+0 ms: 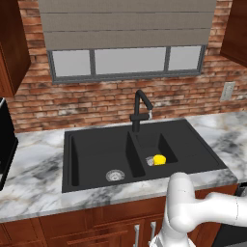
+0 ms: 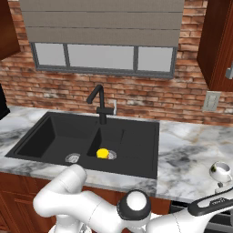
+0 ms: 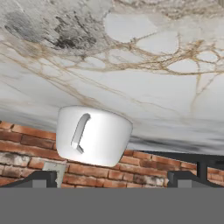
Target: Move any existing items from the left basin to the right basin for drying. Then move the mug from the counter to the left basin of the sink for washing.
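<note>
White ceramic comes first: the mug stands on the marble table just ahead of the fingers, its handle turned toward them. The 2 tips are spread wide with nothing between them. The mug sits beyond the gap and nearer 1 tip than the other, and nothing touches it. From the right base view the same mug stands well to the side of the sink.

Far beyond the fingers, the small yellow cup lies in the narrower right basin, touching or just beside its drain. The wider left basin holds only its own silver drain.

So I judge step 1 of 2 done: the item is already on the drying side. Step 2 is barely begun, with the mug not yet gripped or lifted; closing on it, carrying it over and setting it in the left basin all remain.
</note>
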You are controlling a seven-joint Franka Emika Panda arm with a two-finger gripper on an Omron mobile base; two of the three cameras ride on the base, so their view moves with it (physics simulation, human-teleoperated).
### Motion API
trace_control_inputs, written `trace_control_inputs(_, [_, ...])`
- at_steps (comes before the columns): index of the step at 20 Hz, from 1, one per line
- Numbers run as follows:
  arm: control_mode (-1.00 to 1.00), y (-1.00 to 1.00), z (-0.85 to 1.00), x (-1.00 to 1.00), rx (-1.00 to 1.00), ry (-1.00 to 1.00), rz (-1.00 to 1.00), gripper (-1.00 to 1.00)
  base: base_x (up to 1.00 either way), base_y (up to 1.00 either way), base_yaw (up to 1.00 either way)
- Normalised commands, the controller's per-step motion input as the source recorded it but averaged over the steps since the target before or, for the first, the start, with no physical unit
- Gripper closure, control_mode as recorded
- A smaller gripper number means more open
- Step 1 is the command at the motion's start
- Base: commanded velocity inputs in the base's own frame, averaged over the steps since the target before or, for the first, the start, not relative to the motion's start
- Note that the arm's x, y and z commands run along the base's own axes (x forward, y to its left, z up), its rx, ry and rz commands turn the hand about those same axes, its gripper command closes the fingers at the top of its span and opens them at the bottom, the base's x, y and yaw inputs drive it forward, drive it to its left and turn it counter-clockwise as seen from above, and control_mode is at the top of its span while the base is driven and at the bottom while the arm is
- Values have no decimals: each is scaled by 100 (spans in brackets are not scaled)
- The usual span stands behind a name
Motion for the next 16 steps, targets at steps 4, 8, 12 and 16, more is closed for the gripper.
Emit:
trace_control_inputs(4, [-100, -10, -9, 20, 0, -6, 2, -100, 0, 0, 0])
trace_control_inputs(8, [-100, -12, -12, 16, 0, -6, 3, -100, 0, 0, 0])
trace_control_inputs(12, [-100, -14, -7, 12, 0, -5, 3, -100, 0, 0, 0])
trace_control_inputs(16, [-100, -17, -3, 9, 0, -3, 3, -100, 0, 0, 0])
